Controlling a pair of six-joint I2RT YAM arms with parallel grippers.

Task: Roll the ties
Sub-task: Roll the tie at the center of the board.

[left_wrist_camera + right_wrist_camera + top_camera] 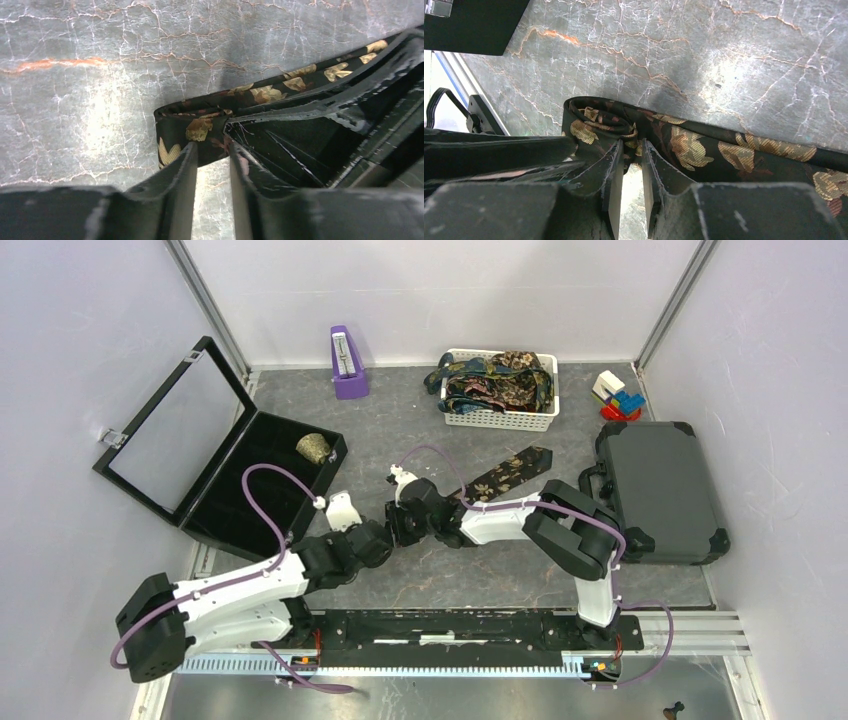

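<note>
Table [400,430] grey, marbled; dark gold-print tie [510,472] lies mid-table, slanting far-right, its near-left end curled into a small roll. Left gripper [210,155] and right gripper [630,150] meet there, each with jaws narrowly parted, roll's edge between tips; cannot tell if either grips.

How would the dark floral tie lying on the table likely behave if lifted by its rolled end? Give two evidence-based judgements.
Probably floppy: the tie lies flat and its rolled end folds softly, so it would likely drape. The loose coil could well unroll once lifted. Its smooth, slightly shiny weave suggests it may slip.
</note>
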